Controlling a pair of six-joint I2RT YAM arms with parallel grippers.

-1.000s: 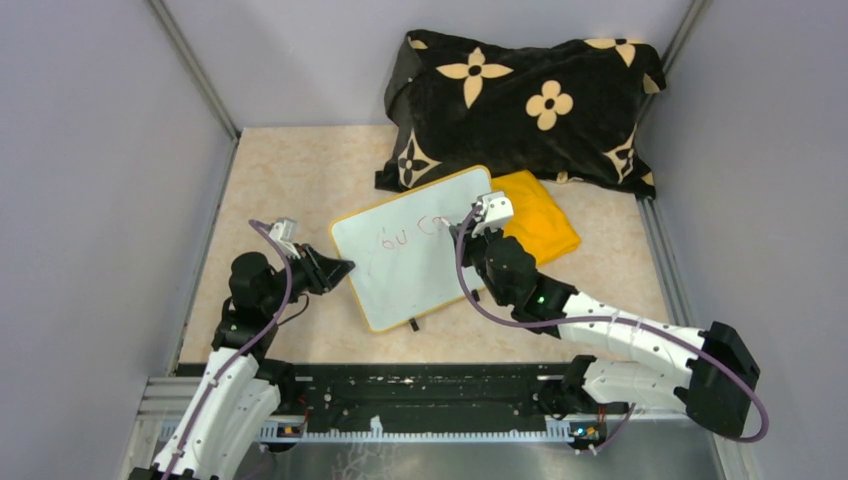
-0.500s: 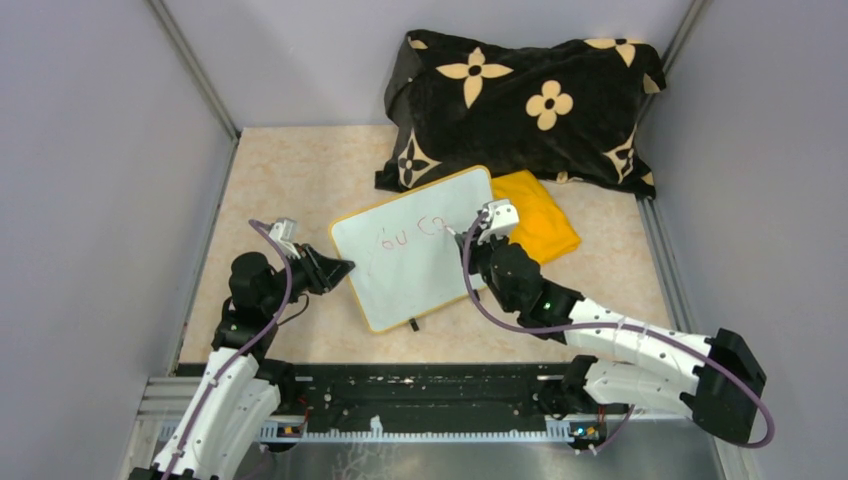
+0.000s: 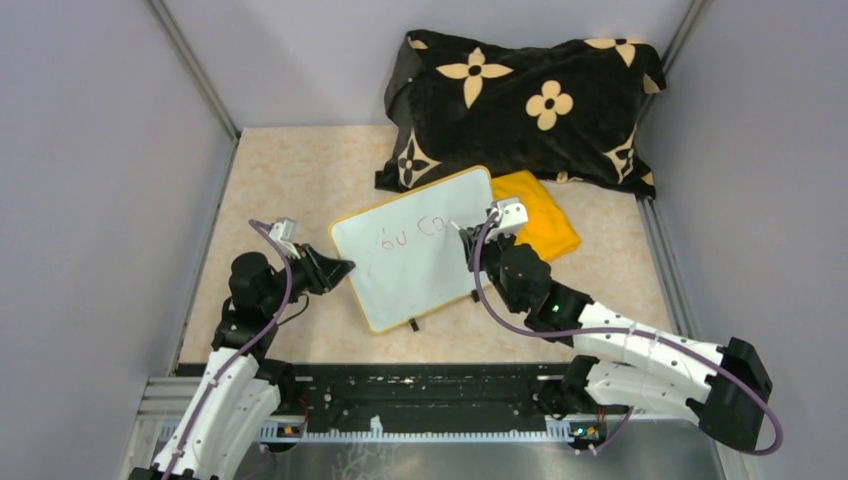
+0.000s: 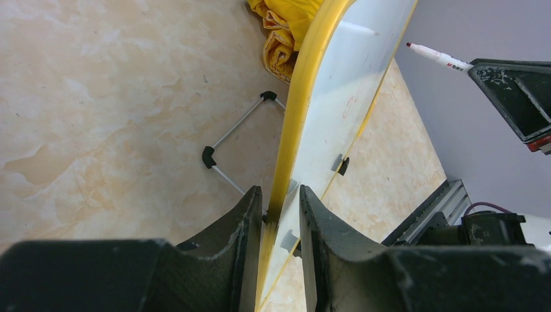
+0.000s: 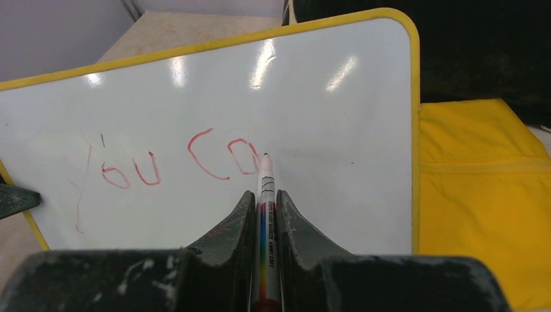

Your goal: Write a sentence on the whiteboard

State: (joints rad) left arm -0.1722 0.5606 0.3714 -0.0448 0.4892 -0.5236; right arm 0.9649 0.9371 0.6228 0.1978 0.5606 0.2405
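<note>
The whiteboard (image 3: 410,270), white with a yellow rim, stands tilted at mid-table. My left gripper (image 3: 345,268) is shut on its left edge; in the left wrist view the jaws pinch the yellow rim (image 4: 281,195). My right gripper (image 3: 468,233) is shut on a white marker (image 5: 266,175) with a rainbow stripe. The marker's tip is held off the whiteboard (image 5: 325,117), just right of the last red letter. The sentence (image 5: 149,170) reads "You Co" in thin red strokes. The marker (image 4: 438,57) also shows from the side, its tip close to the whiteboard's face (image 4: 351,84).
A folded yellow cloth (image 3: 540,225) lies under the board's right edge, and a black pillow (image 3: 520,100) with cream flowers lies behind it. The board's wire stand (image 4: 237,133) with black feet rests on the beige table (image 3: 290,170). Grey walls close in on both sides.
My right gripper has shifted a little to the right along the board with the marker. The left gripper has not moved.
</note>
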